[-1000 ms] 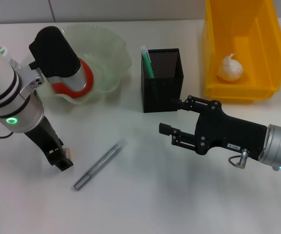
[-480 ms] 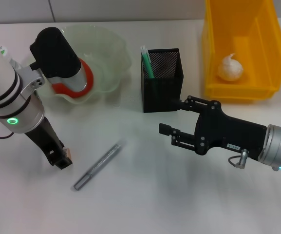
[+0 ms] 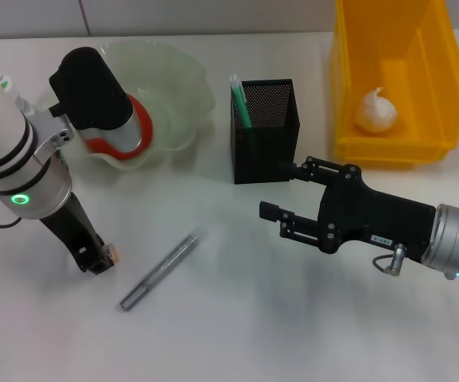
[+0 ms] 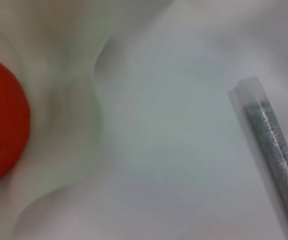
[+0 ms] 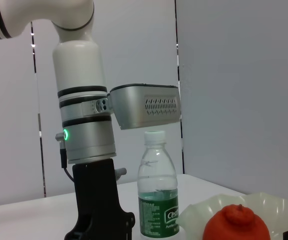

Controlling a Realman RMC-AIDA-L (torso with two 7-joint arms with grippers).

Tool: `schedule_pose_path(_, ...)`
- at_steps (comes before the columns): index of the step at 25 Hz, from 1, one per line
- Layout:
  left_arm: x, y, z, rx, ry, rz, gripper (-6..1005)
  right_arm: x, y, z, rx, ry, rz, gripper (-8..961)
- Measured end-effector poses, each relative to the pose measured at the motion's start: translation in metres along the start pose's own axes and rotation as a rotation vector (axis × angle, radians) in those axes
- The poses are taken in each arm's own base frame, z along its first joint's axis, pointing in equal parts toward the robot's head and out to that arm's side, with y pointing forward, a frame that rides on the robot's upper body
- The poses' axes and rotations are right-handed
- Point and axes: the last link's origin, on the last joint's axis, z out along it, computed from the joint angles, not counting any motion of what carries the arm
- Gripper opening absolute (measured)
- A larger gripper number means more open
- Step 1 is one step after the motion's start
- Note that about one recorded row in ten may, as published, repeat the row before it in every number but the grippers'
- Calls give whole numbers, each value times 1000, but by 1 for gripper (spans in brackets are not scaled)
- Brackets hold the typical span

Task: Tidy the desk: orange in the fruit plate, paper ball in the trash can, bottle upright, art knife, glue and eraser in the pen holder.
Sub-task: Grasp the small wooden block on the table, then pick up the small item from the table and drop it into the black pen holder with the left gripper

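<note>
Art knife (image 3: 159,271) lies flat on the white desk (image 3: 237,334), slanted, its darker end nearest the robot, with nothing touching it. In the left wrist view the same grey stick (image 4: 276,150) shows inside a clear sleeve, on bare desk beside the wavy wall of the fruit plate (image 4: 79,150).

To its left the left gripper (image 3: 98,261) points down at the desk, its lower end at a small tan and white object (image 3: 113,253). I cannot tell whether its fingers are apart or together.

On the other side, the right gripper (image 3: 279,196) hovers near the foot of the pen holder (image 3: 264,131), reaching leftward with its two fingers spread apart and nothing between them.

The pen holder stands upright behind the knife, with a light green stick (image 3: 240,101) leaning in its left corner. Left of it is the fruit plate (image 3: 183,95), holding the orange (image 3: 140,127), which the left arm partly hides. In the right wrist view the orange (image 5: 237,225) sits inside the pale scalloped rim (image 5: 283,205).

The bottle (image 5: 157,185) stands upright in the right wrist view, white cap on top, just beside the left arm. The trash can (image 3: 391,79) sits at the far right of the desk, and the paper ball (image 3: 375,111) rests on its floor.
</note>
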Motion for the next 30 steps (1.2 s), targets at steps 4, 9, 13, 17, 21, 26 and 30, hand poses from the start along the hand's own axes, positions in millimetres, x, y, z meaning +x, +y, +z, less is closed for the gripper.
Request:
schedule_pose_path(4,0,0,0,-1,-2,-1,326,0,0,0,-2,-3,1,652)
schedule_pose_path(9,0,0,1,-1,-3,-5,286,-2,1,-1,-2,-15,3,652)
schedule_pose_path(13,0,0,0,-1,-4,-3,270,-1,2,-1,-2,-18,5,652)
schedule_pose_path(17,5,1,-6,-1,32,2,271,0,3,-3,1,-20,12,651)
schedule_pose_path(21,16,7,-22,-17,143,33,271,2,5,-6,9,-19,20,651)
schedule_pose_path(26,27,15,-41,-61,299,80,266,5,7,-15,47,-31,36,651)
schedule_pose_path(30,34,20,-53,-89,389,104,265,4,6,-23,78,-66,52,652)
